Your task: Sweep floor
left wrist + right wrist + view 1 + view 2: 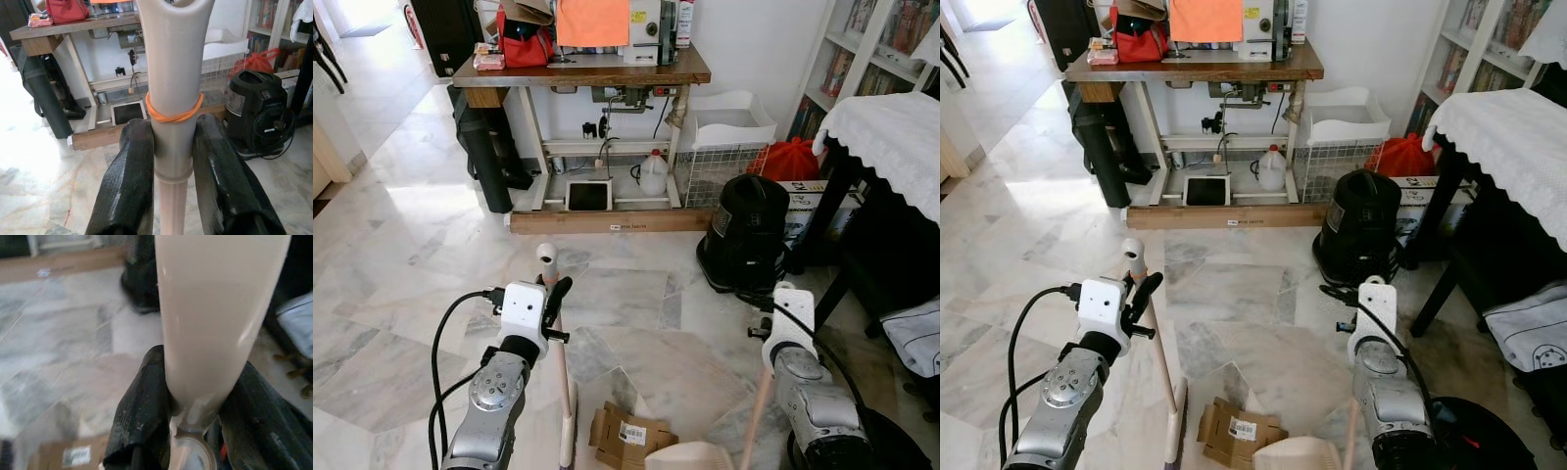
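Observation:
A beige broom handle [173,58] with an orange rubber band stands upright, and my left gripper [555,297] is shut on it just below its top. The broom's stick [560,362] runs down to the marble floor beside a flattened cardboard scrap [628,436]. My right gripper [200,382] is shut on the pale dustpan handle [215,308]. That handle [756,411] slants down to the beige dustpan [690,457], which rests on the floor right of the cardboard.
A black canister vacuum [749,230] stands ahead on the right. Behind it are a wire basket [720,166] and a sewing table [582,70] with a long cardboard box at its foot. A cloth-covered table [891,137] is on the right.

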Motion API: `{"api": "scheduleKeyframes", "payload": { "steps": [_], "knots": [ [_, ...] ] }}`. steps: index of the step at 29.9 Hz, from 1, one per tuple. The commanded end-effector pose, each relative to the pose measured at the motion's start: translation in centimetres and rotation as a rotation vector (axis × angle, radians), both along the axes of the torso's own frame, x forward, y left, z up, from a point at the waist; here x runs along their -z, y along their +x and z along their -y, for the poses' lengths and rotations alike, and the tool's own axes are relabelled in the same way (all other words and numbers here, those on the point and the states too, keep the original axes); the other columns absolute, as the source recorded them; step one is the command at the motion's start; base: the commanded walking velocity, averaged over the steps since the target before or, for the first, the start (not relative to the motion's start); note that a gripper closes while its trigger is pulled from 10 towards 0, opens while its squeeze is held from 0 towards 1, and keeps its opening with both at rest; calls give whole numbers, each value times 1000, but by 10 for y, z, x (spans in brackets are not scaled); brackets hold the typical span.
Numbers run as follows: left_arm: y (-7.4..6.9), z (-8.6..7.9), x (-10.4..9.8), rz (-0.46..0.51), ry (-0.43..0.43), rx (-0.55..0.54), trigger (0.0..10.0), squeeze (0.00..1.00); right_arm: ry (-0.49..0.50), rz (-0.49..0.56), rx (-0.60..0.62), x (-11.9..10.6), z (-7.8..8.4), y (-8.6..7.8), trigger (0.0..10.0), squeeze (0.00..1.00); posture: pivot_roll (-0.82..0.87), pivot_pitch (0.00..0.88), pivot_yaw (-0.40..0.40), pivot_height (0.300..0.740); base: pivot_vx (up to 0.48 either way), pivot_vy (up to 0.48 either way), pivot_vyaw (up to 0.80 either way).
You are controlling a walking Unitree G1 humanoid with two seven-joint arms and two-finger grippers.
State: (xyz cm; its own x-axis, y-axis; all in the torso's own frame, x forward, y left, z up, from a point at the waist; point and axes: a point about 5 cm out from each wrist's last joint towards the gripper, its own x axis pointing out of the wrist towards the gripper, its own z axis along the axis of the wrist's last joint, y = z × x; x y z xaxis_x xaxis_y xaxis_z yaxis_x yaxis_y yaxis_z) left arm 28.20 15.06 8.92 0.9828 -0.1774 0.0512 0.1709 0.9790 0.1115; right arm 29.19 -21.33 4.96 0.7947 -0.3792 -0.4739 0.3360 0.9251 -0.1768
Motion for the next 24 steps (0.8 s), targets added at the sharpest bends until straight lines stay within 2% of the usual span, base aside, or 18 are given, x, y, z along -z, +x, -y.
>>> {"api": "scheduleKeyframes", "payload": {
  "steps": [1,7,17,24],
  "knots": [
    [4,-2,-11,53,-12,-13,10000,0,-23,60,38,-8,3,5,10000,0,82,0,-12,740,0,0,0],
    [5,-5,-15,78,-9,-33,10000,0,-28,188,143,-10,8,8,10000,0,90,0,-6,740,0,0,0],
    [6,-6,-17,86,-9,-32,10000,0,-49,278,152,-4,11,9,10000,0,92,0,6,740,0,0,0],
    [4,-6,-18,87,-7,-28,10000,0,-176,312,112,-3,16,10,10000,0,100,0,14,740,0,0,0]
  ]
}}
